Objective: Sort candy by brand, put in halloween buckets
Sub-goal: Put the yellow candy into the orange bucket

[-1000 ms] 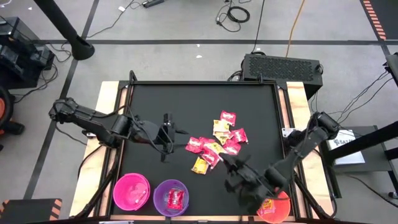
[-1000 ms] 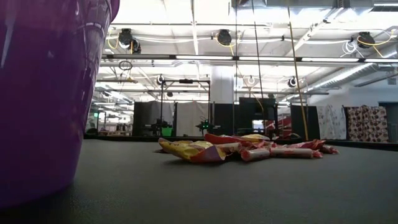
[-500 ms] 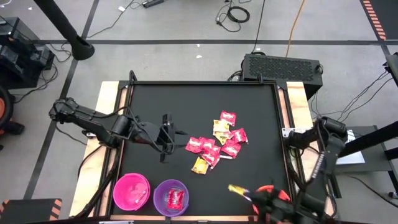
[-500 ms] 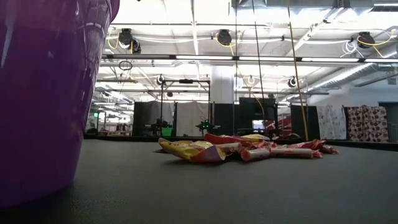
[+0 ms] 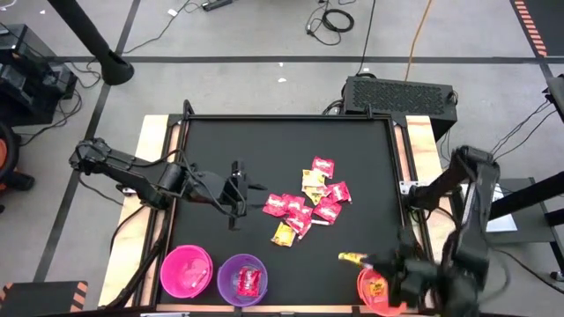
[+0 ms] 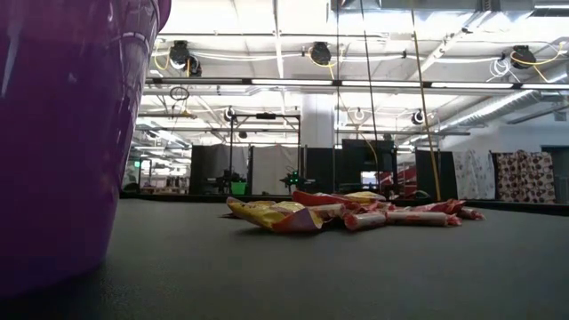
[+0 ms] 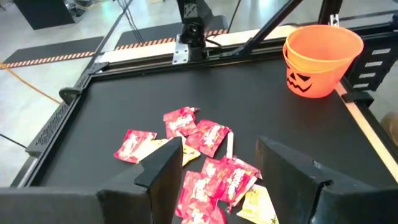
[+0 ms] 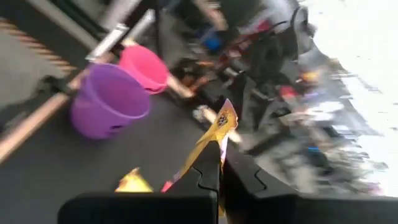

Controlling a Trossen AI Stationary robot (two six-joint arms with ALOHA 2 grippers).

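A heap of red and yellow candy packets (image 5: 307, 204) lies in the middle of the black table, and it also shows in the low view (image 6: 342, 212) and the left wrist view (image 7: 202, 158). Along the near edge stand a pink bucket (image 5: 186, 271), a purple bucket (image 5: 241, 280) holding a red packet, and an orange bucket (image 5: 374, 287). My right gripper (image 5: 365, 261) hovers just beside the orange bucket's rim, shut on a yellow packet (image 8: 222, 126). My left gripper (image 5: 236, 190) waits open, left of the heap. My right gripper pinches one end of the yellow packet (image 8: 213, 151) between its two fingers. The fingers lie nearly level and point toward the table's left side. The packet sticks out past the fingertips (image 5: 350, 258), lifted clear of the table.
The purple bucket (image 6: 62, 133) fills the left of the low view. The orange bucket (image 7: 320, 57) stands in the near right corner, partly under my right arm. Wooden rails (image 5: 157, 150) border the black mat. Bare mat lies between the heap and the buckets.
My right gripper has left the heap's near side with the yellow packet. It rose, swung toward the table's near right corner and rolled at the wrist, so the packet is now lifted clear beside the orange bucket. The heap stays where it was.
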